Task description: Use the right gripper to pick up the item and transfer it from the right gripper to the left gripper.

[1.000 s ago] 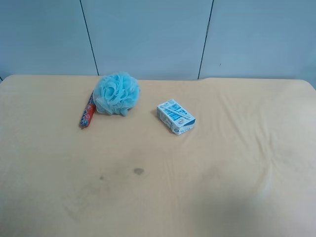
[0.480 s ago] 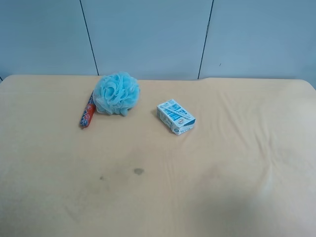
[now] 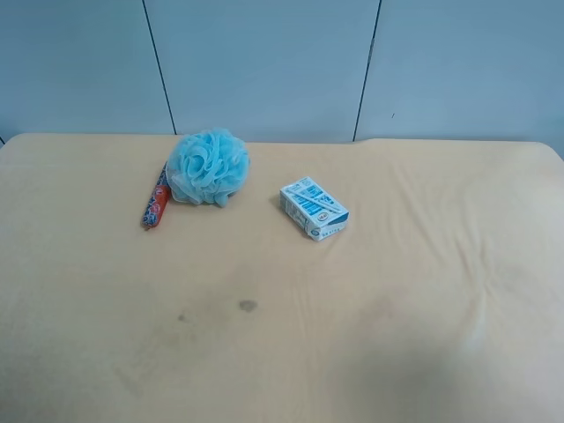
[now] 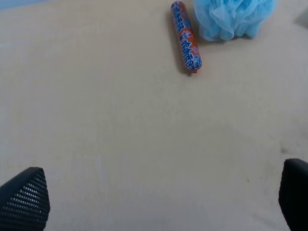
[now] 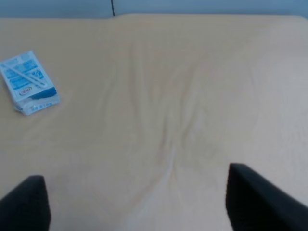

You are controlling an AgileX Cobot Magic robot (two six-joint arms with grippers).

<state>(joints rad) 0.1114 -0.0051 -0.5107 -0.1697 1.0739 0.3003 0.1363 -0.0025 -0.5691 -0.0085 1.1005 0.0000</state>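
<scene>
The item, an orange-red sausage stick (image 3: 157, 204) with blue-and-white lettering, lies on the tan cloth against the left side of the light-blue pouf (image 3: 208, 167). It also shows in the left wrist view (image 4: 186, 36), far ahead of my left gripper (image 4: 159, 202), which is open and empty with its fingertips (image 4: 24, 199) wide apart. My right gripper (image 5: 139, 204) is open and empty over bare cloth; the item does not show in its view. Neither arm shows in the exterior high view.
A blue-white small box (image 3: 314, 209) lies right of the pouf; it also shows in the right wrist view (image 5: 29, 82). The tan cloth (image 3: 370, 300) has wrinkles and a few dark stains (image 3: 248, 306). A grey panelled wall stands behind.
</scene>
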